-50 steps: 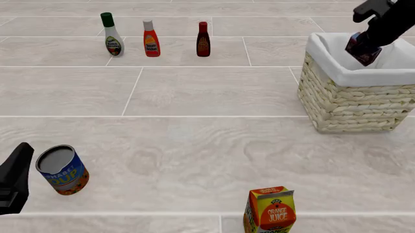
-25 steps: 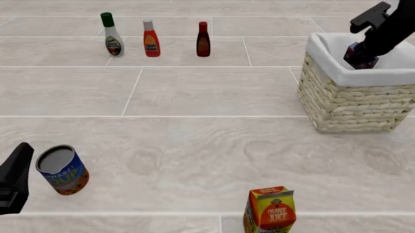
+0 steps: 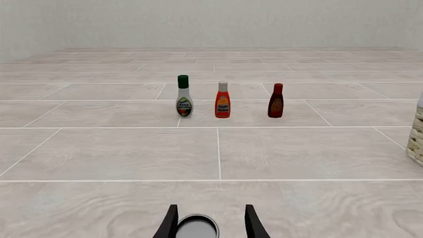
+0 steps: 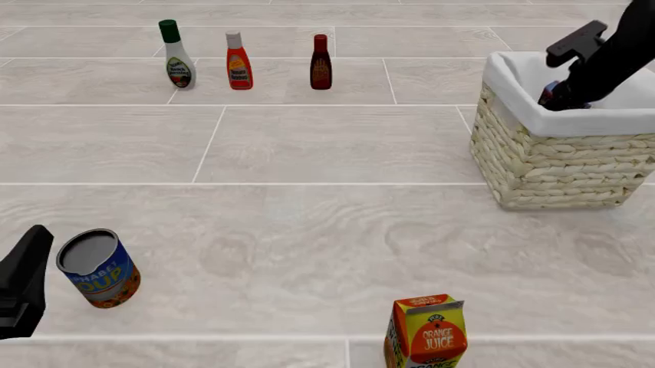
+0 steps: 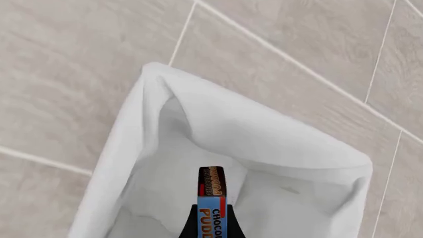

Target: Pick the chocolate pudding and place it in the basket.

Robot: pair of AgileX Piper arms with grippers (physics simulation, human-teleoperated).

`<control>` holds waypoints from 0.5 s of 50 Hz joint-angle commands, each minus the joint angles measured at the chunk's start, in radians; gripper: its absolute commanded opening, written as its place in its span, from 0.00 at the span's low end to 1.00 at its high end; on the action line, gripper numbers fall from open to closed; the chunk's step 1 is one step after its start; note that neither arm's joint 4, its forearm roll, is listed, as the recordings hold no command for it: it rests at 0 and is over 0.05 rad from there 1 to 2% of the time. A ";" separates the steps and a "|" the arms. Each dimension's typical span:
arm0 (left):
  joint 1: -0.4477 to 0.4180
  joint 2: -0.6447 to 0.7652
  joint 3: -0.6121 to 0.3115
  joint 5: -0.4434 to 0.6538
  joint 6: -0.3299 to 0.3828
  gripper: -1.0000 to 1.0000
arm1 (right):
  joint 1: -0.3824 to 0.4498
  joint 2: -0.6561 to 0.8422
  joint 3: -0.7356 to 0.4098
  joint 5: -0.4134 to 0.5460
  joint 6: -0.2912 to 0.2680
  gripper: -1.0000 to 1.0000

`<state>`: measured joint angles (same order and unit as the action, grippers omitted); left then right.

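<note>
In the left wrist view, the left gripper is seen with its two dark fingers spread apart, nothing being pinched; the grey open top of one soup can shows between the fingertips, though contact cannot be judged. Three bottles are lined up farther off on the tiled floor: a green-capped dressing bottle, an orange sauce bottle and a dark red sauce bottle. A sliver of the basket is caught at the frame's edge.

In the front view, the right gripper is lowered inside the basket, below the white cloth rim, and only a small dark part of the chocolate pudding is visible at its tip. One basket, one can, one orange juice carton and the same three bottles are counted. The left gripper rests just beside the can, at the near left.

In the right wrist view, the chocolate pudding is seen pinched between the right gripper's fingers, which are pressed against its sides. The box is held upright over the white lining, inside the basket's walls.
</note>
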<state>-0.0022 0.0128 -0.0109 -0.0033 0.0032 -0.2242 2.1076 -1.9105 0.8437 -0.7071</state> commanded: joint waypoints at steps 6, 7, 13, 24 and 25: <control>0.001 -0.007 0.003 0.004 0.000 1.00 | -0.009 0.008 -0.003 -0.010 0.013 0.00; 0.001 -0.007 0.003 0.004 0.000 1.00 | -0.009 0.008 -0.005 -0.009 0.014 0.00; 0.001 -0.007 0.003 0.004 0.000 1.00 | -0.024 0.019 -0.041 -0.007 0.013 0.00; 0.001 -0.007 0.003 0.004 0.000 1.00 | -0.023 0.011 -0.015 -0.020 0.010 1.00; 0.001 -0.007 0.003 0.004 0.000 1.00 | -0.024 0.012 -0.016 -0.020 0.010 1.00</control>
<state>-0.0023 0.0128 -0.0109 -0.0033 0.0031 -0.2396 2.1255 -1.9292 0.8306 -0.6991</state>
